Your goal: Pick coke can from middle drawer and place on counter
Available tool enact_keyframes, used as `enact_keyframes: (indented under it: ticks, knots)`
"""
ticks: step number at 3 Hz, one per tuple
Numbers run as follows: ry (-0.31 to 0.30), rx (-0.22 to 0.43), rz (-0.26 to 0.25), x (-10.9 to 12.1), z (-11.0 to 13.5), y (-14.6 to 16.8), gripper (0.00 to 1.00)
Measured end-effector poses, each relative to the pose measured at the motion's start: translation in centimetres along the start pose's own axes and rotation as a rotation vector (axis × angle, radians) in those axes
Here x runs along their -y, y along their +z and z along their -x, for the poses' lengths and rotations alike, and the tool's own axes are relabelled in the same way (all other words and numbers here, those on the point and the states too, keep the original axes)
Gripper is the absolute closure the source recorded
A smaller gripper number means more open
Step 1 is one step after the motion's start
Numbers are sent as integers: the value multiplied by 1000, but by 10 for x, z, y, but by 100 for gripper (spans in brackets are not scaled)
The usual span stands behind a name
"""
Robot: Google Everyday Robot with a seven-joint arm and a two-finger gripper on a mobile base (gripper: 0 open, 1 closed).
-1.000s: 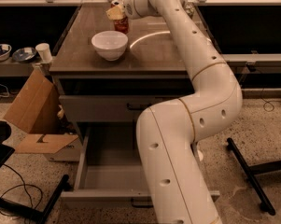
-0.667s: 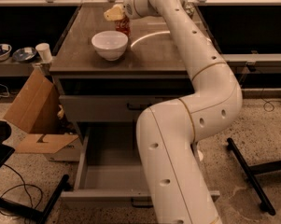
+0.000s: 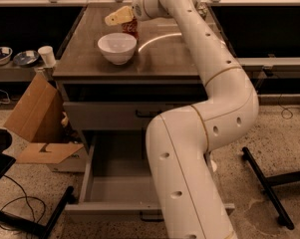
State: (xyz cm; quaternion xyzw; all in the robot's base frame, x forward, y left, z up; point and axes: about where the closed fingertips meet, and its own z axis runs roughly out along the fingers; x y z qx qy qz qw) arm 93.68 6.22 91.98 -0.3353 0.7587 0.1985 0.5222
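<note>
- Gripper (image 3: 115,18): at the far end of the counter (image 3: 174,56), left of centre, on the end of the white arm (image 3: 209,108) that reaches up and over from the near right.
- Gripper state: released, fully open; it sits directly at the top of the coke can (image 3: 131,28).
- Coke can: upright at the far part of the counter, just behind the white bowl (image 3: 117,47) (the bowl's rim hides the can's base, so contact with the surface cannot be confirmed).
- Middle drawer (image 3: 112,189): pulled well out toward the near side, its grey floor bare where visible; the arm covers its right part.
- Drawer above (image 3: 104,114): closed.
- Surroundings: open cardboard box (image 3: 37,121) on the floor to the left; a white cup (image 3: 46,56) on the low left shelf.
</note>
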Motion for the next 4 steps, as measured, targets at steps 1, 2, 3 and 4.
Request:
enact_keyframes:
  ticks: [1, 2, 3, 4]
  knots:
    - [-6, 5, 63, -7, 2, -21, 0]
    - [-44, -63, 138, -3, 4, -119, 0]
    - [-55, -233, 90, 5, -1, -212, 0]
    - [-13, -337, -56, 29, 2, -325, 0]
